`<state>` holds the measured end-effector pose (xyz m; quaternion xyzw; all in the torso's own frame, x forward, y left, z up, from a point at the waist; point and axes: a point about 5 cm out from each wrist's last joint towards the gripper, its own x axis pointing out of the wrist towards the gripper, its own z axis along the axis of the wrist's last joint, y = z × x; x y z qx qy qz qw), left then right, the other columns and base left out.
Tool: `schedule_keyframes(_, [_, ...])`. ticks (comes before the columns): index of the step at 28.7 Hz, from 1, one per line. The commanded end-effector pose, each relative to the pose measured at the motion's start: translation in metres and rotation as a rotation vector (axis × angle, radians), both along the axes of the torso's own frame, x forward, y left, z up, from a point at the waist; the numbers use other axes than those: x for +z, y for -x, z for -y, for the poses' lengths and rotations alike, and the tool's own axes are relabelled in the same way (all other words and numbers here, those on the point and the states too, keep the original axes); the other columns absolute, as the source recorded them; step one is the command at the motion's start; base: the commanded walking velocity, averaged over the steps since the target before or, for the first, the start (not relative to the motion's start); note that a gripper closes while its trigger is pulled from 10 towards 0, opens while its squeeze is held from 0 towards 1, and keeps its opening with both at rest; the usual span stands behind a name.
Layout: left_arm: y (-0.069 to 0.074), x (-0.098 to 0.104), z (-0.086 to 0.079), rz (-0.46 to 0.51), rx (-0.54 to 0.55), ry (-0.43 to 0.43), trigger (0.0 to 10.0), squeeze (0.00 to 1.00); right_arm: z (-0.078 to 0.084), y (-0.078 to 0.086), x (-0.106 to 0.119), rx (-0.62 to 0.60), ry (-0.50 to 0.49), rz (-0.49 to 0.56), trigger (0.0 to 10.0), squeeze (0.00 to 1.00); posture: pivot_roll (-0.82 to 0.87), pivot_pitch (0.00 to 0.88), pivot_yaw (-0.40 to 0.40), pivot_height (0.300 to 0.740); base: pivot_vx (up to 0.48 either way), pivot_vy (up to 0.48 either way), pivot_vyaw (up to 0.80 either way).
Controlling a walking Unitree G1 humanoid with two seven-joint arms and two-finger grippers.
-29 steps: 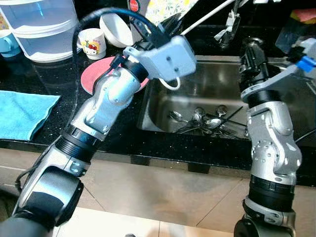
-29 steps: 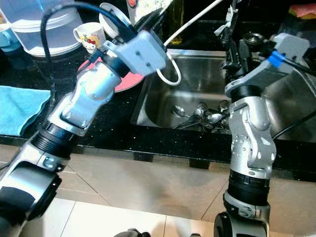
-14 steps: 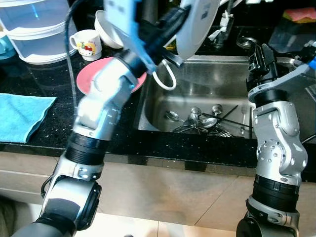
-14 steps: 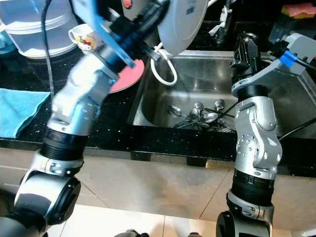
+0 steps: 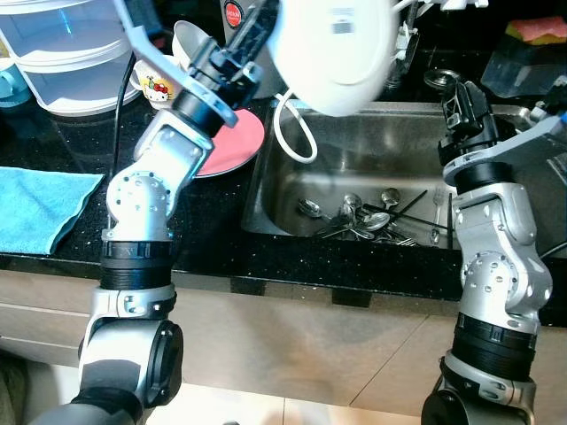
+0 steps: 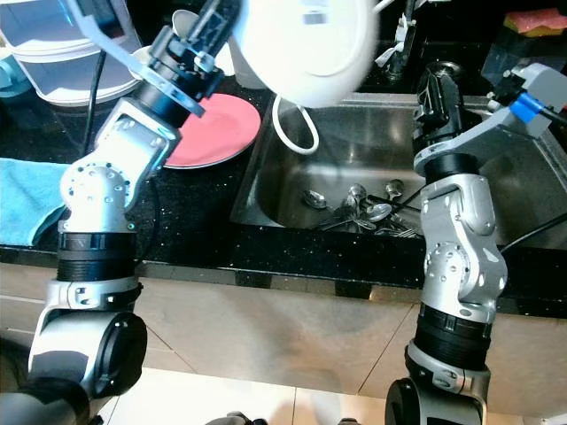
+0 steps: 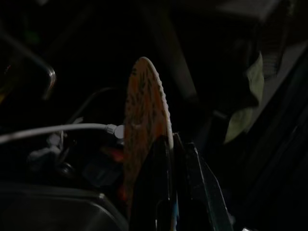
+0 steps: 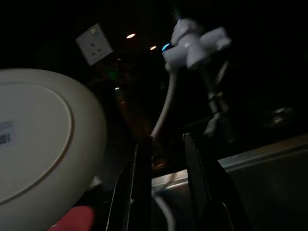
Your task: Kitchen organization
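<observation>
Gripping plate (image 5: 332,53) edge above sink (image 5: 266,190)

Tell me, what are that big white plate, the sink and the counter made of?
Plate, held up by the left claw: probably glazed ceramic, possibly melamine; smooth, glossy white, barcode sticker on its underside.
Sink: stainless steel by its look; brushed grey metal with soft reflections.
Counter: apparently polished black granite or similar stone; dark, speckled, mirror-like.

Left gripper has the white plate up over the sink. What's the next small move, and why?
Probably swing the left gripper, shut on the white plate, down into the sink and lay the plate there. The plate hangs above the sink, where cutlery lies; the right gripper is open, holding nothing.
</observation>
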<state>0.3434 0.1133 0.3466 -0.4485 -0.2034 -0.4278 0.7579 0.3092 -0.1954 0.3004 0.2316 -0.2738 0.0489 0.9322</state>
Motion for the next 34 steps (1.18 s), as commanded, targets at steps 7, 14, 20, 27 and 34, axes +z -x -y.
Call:
schedule_keyframes(7, [0.000,-0.005,0.000,0.065,0.016,-0.180,10.0,0.00,-0.001,0.001,-0.001,0.028,0.054,-0.020,10.0,0.00,0.04,0.133,0.066,0.740,0.000,0.000,0.00])
schedule_keyframes(14, [0.015,-0.035,0.036,0.509,0.174,-0.920,10.0,0.00,0.012,0.004,0.004,-0.020,0.095,-0.019,10.0,0.00,0.04,0.134,0.065,0.740,0.000,0.000,0.00])
schedule_keyframes(20, [0.025,-0.054,0.053,0.860,0.265,-1.222,10.0,0.00,0.021,0.007,0.009,-0.108,0.190,-0.016,10.0,0.00,0.04,0.127,0.064,0.740,0.000,0.000,0.00])
schedule_keyframes(27, [0.025,-0.049,0.052,1.002,0.328,-1.291,10.0,0.00,-0.005,0.010,0.003,-0.154,0.814,0.023,10.0,0.00,0.04,0.115,0.065,0.740,0.000,0.000,0.00])
schedule_keyframes(34, [0.017,-0.049,0.042,1.004,0.358,-1.309,10.0,0.00,-0.012,0.017,0.006,-0.192,1.285,0.115,10.0,0.00,0.04,0.107,0.067,0.740,0.000,0.000,0.00])
